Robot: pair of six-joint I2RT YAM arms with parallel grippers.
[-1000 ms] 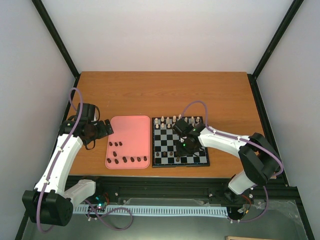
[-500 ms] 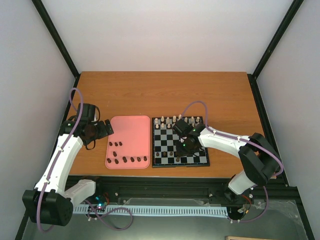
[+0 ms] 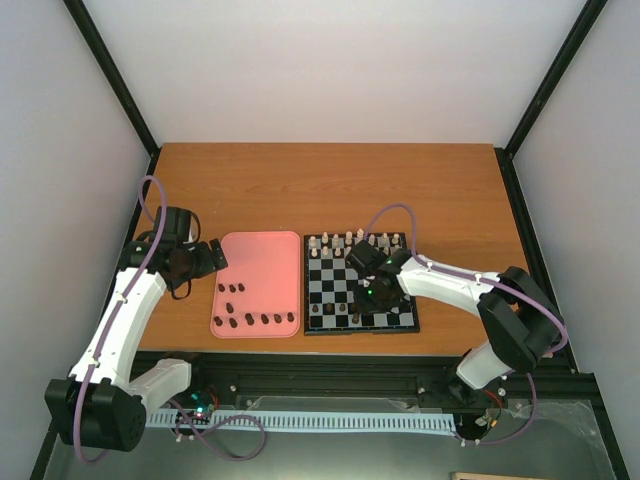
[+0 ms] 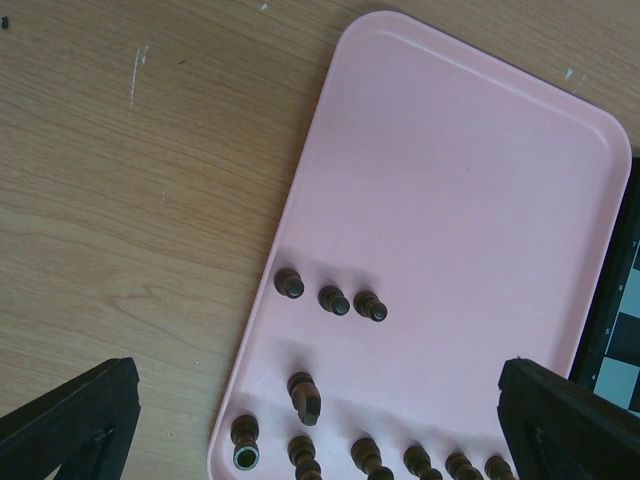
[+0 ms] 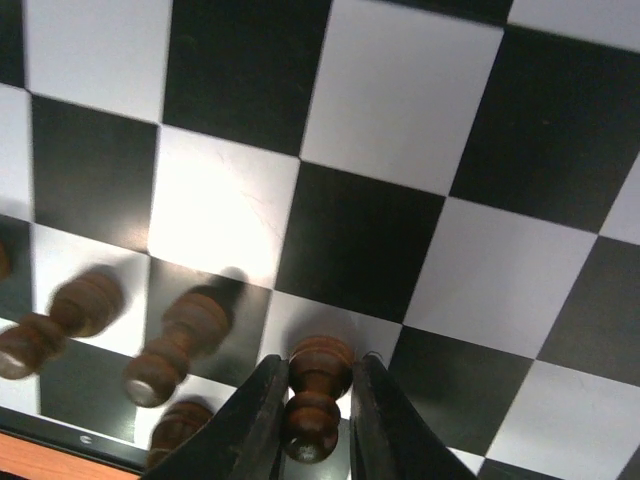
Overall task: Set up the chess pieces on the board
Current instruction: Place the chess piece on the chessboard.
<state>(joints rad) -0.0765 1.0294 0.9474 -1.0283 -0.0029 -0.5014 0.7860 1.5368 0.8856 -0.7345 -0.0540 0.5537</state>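
R end effector (image 5: pixel 320 368) by board (image 5: pixel 400 110) near edge

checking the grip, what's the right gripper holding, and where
Cannot tell: the right gripper brackets the sides of a dark chess piece on the board; contact unclear.

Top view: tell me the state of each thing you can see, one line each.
board: partly set, many squares bare.
cream pieces: standing along the far edge.
chess pieces: many loose on the tray.
tray: far half bare.
left gripper: open, by the tray's left edge.
right gripper: fingers flanking one dark piece on the board; grip unclear.
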